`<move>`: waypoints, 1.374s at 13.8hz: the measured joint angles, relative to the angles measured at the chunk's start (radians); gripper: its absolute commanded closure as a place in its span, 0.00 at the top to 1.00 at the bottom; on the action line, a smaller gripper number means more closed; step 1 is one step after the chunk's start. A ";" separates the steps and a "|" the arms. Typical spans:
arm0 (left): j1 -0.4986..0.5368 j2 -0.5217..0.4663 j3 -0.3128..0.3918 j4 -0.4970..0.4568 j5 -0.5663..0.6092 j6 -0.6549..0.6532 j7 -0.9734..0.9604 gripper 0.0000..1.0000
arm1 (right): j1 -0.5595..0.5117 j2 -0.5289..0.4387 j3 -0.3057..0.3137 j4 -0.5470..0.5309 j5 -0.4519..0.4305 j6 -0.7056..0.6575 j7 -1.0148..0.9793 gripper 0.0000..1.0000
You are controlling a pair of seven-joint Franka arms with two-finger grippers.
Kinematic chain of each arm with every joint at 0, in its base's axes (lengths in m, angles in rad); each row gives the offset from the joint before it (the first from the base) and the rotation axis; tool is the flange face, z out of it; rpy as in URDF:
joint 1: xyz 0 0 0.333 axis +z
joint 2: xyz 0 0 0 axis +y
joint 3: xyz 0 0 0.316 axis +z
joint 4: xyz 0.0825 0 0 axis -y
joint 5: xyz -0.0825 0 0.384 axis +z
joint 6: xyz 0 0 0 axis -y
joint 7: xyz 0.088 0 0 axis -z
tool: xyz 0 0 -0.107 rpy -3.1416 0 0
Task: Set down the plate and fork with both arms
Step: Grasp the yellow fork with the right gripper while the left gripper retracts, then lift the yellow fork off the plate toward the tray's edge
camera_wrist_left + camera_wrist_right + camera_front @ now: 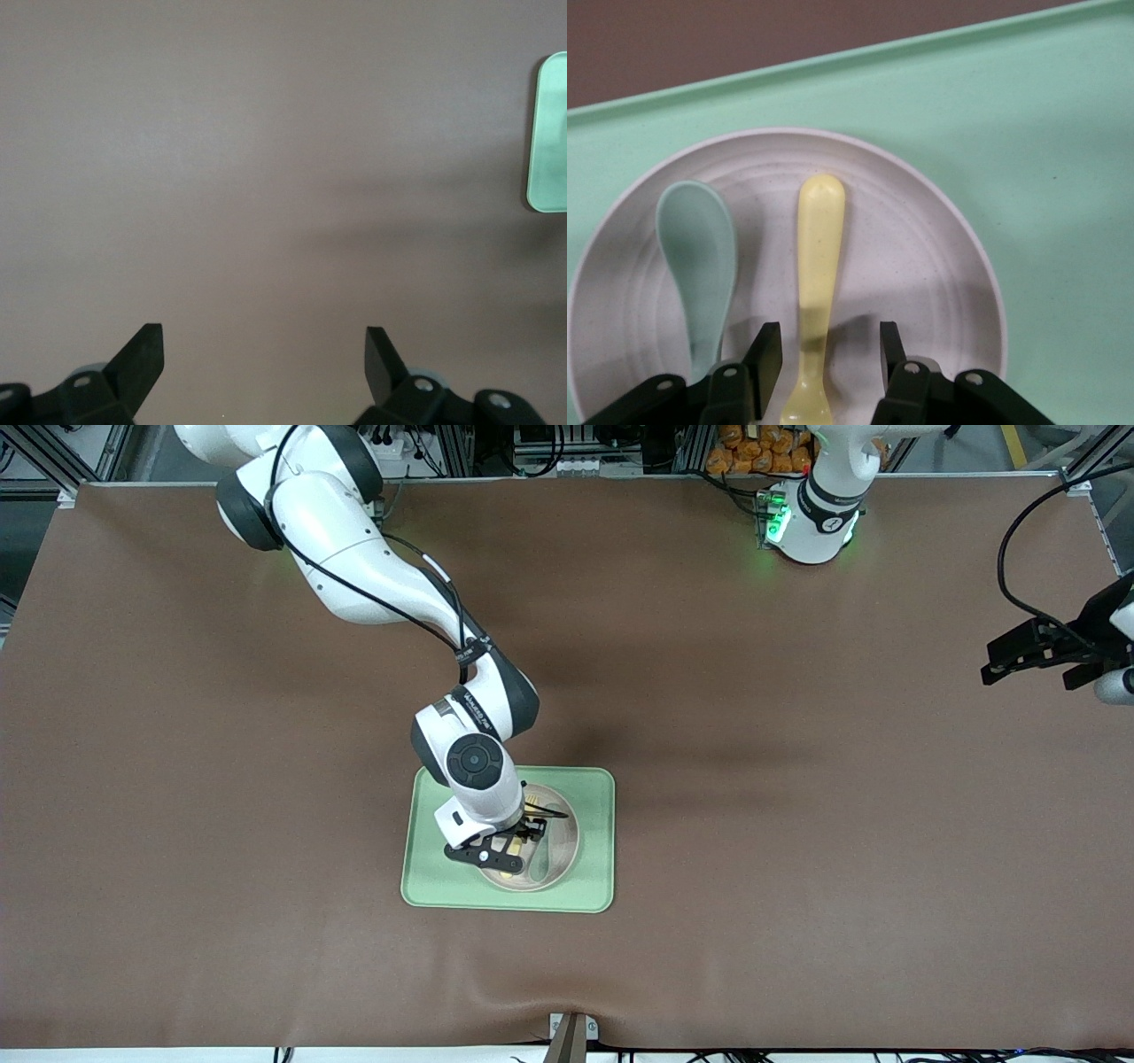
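The pale plate (563, 840) lies on the light-green tray (595, 841). The yellow fork (820, 239) lies flat on the plate (921, 239), beside a grey-green spoon (700, 257). My right gripper (827, 347) is low over the plate, open, with one finger on each side of the fork's neck and a gap on both sides. In the front view the right gripper (509, 849) hides most of the fork (506, 875). My left gripper (1032, 660) moves open and empty over bare table at the left arm's end; its wrist view shows its open fingers (264, 341).
The tray stands near the table's middle on a brown mat (797, 824). One edge of the tray (551, 133) shows in the left wrist view. The right arm's forearm reaches over the tray's edge nearer to the bases.
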 measured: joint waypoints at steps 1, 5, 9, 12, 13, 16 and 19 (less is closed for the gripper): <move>-0.002 -0.006 0.000 0.000 0.000 -0.008 0.001 1.00 | 0.002 0.002 0.000 0.000 0.000 0.004 0.000 0.43; -0.012 -0.015 -0.006 0.010 0.000 -0.035 0.001 1.00 | 0.005 0.007 0.000 0.002 0.000 0.007 0.000 0.42; -0.017 -0.033 -0.022 0.016 0.000 -0.051 0.001 1.00 | 0.010 0.015 0.000 0.003 0.000 0.007 0.000 0.22; -0.018 -0.043 -0.051 0.017 0.004 -0.069 0.000 1.00 | 0.011 0.020 0.000 0.004 0.000 0.010 0.000 0.00; -0.019 -0.043 -0.070 0.019 0.010 -0.069 -0.011 1.00 | 0.012 0.020 0.000 0.006 0.000 0.010 0.000 0.00; -0.023 -0.042 -0.113 0.019 0.022 -0.070 -0.104 1.00 | 0.011 0.020 -0.002 0.008 0.000 0.004 0.000 0.00; -0.023 -0.042 -0.133 0.019 0.041 -0.091 -0.159 1.00 | -0.001 0.014 -0.002 0.042 0.000 -0.055 -0.005 0.00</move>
